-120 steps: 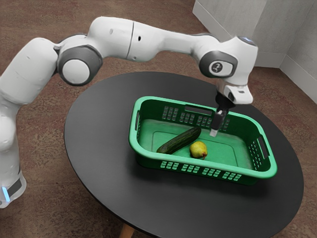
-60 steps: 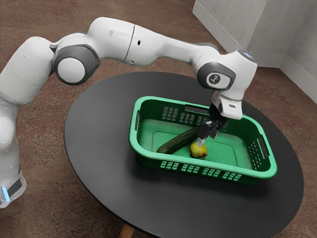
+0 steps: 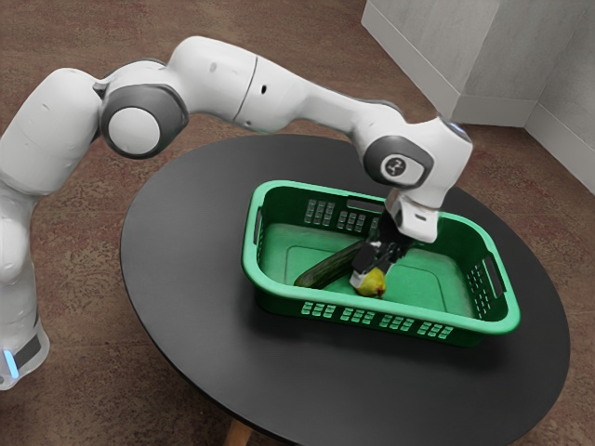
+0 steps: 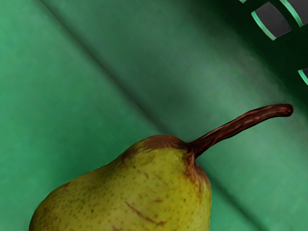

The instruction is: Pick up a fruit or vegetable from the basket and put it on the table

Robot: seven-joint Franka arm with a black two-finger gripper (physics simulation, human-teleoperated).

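The pear (image 3: 375, 284) lies on its side on the basket's floor, and reaching it looks to be the part of the job that is done, or very nearly. The fingers (image 3: 357, 279) are down at it, spread apart with the pear between them; I can't make out contact on both sides, so I judge them open and the grasp not made. In the wrist view the stem (image 4: 250, 121) juts off the pear's narrow end toward a slotted wall, and the pear's body is close under the hand. Just beside it, on the exterior view's left, the cucumber (image 3: 323, 270) rests slantwise in the basket, near enough that one finger could brush it or get crowded as the grip closes. The basket (image 3: 509, 316) stands upright on the round counter (image 3: 186, 279), and the arm (image 3: 270, 93) reaches over its rim from the exterior view's left. What is left, then, is most of the task: close on the rounded body, where a tapering fruit might slip or roll, lift well above the rim, carry it over to bare counter, set it down gently and let go
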